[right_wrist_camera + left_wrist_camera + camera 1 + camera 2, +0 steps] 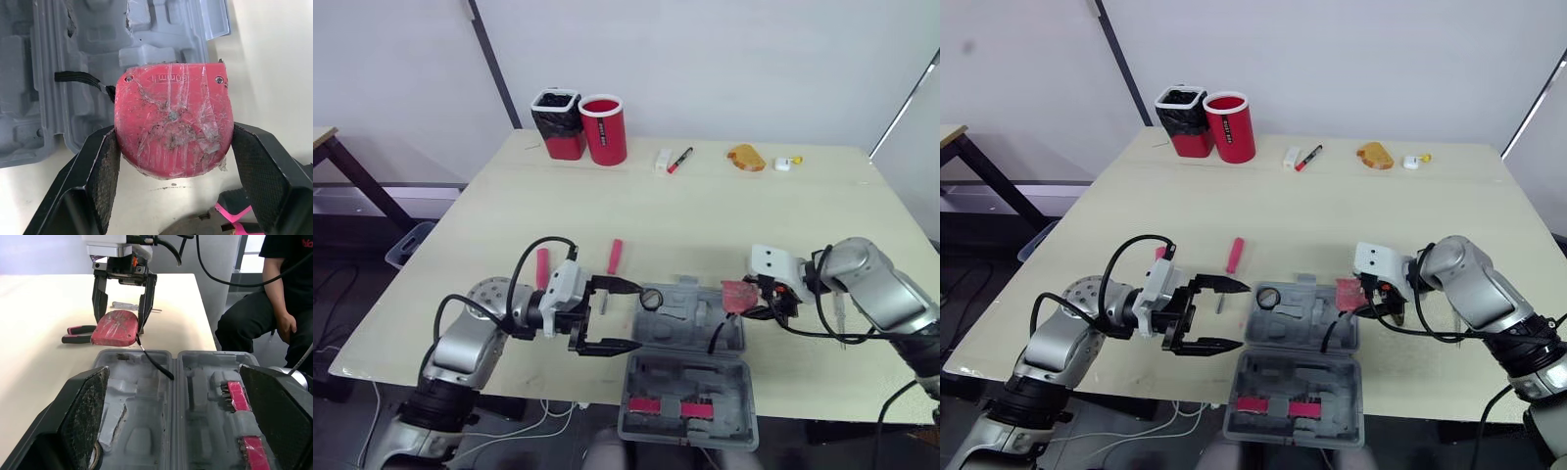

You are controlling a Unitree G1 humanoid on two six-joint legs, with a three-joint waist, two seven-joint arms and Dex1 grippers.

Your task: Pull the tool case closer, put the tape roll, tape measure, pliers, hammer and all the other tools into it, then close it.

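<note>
Tape measure [172,112] is pinched between the 2 fingers of my right gripper [121,320] at the right edge of the open case [690,323], ready, I think, to drop inside, while my left gripper [631,315] stands wide open beside its left edge.

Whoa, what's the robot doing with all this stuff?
The robot is packing tools into an open grey tool case. Its right claw grips a red tape measure and holds it right at the case's edge. Its left claw hangs open at the other side of the case, holding nothing. The pliers lie on the table, not yet packed.
</note>
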